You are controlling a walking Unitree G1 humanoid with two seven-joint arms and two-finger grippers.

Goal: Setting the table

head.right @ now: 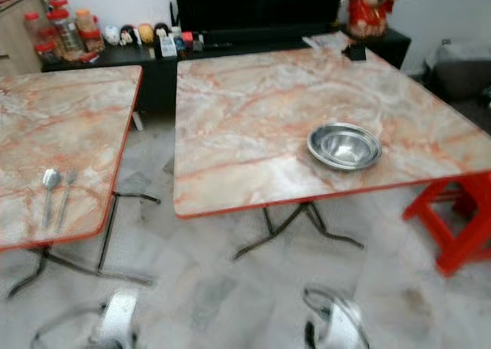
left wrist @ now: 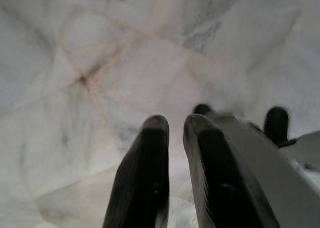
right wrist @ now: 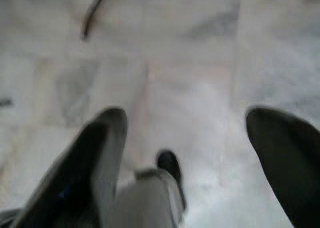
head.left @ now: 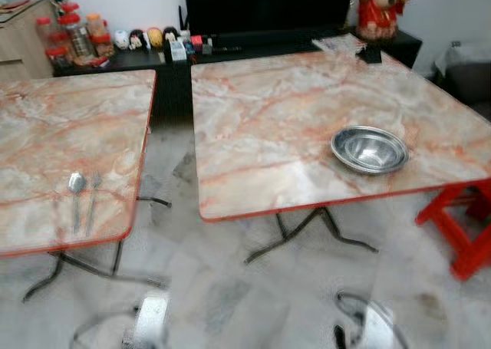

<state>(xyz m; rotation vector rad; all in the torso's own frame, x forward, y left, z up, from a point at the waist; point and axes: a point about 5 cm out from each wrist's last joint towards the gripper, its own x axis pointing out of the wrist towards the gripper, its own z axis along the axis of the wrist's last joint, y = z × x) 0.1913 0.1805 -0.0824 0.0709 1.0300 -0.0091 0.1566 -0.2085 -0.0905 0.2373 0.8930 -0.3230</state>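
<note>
A steel bowl (head.left: 369, 149) sits on the right marble-topped table (head.left: 291, 111), near its front right edge. On the left marble table (head.left: 61, 134) a spoon (head.left: 76, 188) and a fork (head.left: 93, 197) lie side by side near the front edge. Both arms hang low over the floor. My left gripper (left wrist: 175, 125) is shut, its fingers nearly touching, with nothing between them. My right gripper (right wrist: 187, 125) is open and holds nothing.
A red stool (head.left: 464, 226) stands at the right table's front right corner. A black TV cabinet (head.left: 230, 54) with jars (head.left: 73, 34), figurines and a red statue (head.left: 380, 8) runs along the back wall. Folding table legs (head.left: 307, 234) spread over the marble floor.
</note>
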